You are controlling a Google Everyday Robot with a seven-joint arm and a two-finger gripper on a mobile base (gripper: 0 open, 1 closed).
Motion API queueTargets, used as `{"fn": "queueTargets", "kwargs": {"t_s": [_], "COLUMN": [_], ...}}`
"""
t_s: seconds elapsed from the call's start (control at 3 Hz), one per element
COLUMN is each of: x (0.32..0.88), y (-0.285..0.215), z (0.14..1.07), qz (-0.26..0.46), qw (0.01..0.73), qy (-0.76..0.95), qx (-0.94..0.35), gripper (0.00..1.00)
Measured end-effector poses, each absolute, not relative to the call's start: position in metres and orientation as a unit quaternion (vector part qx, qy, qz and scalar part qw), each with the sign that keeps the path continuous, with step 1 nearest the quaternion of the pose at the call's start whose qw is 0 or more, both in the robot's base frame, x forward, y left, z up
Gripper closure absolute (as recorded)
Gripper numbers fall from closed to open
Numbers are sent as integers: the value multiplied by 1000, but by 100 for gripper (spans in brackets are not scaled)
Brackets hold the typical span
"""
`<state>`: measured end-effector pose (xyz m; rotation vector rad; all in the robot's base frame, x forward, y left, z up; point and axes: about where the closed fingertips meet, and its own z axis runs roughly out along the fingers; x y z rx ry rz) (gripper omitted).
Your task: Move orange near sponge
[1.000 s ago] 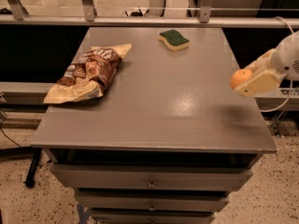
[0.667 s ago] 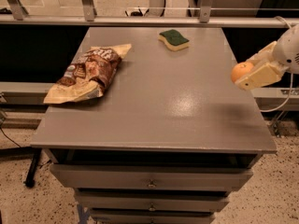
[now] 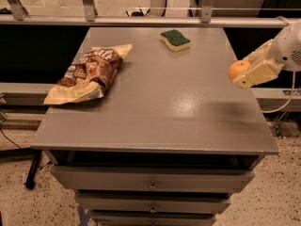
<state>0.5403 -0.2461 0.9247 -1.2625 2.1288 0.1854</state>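
The orange (image 3: 237,69) is a small bright round fruit held in my gripper (image 3: 244,72) in the air over the table's right edge. The gripper's cream fingers (image 3: 256,73) are shut on the orange, with the white arm reaching in from the right. The sponge (image 3: 175,39), dark green on top over pale yellow foam, lies flat at the back of the grey table (image 3: 155,102), to the left of and beyond the orange. A gap of bare table separates the two.
A brown-and-tan snack bag (image 3: 89,73) lies on the table's left side. Metal rails (image 3: 141,20) run behind the table. Drawers (image 3: 150,185) sit below the front edge. A cable (image 3: 282,108) hangs at the right.
My gripper with the orange has risen slightly and moved a little back along the table's right edge. The sponge and the bag have not moved.
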Motion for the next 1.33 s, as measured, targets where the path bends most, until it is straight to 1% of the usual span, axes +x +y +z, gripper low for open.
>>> {"fn": "queueTargets", "kwargs": {"t_s": [0.67,1.0,1.33], "x": [639,688,732], "y": [-268,-271,-257], "z": [911,908,905], "qz": [63,72,93], "qw": [377,404,424], "qy": [809,803,795], "qx": [-447,-432,-425], "gripper": [100,100,100]}}
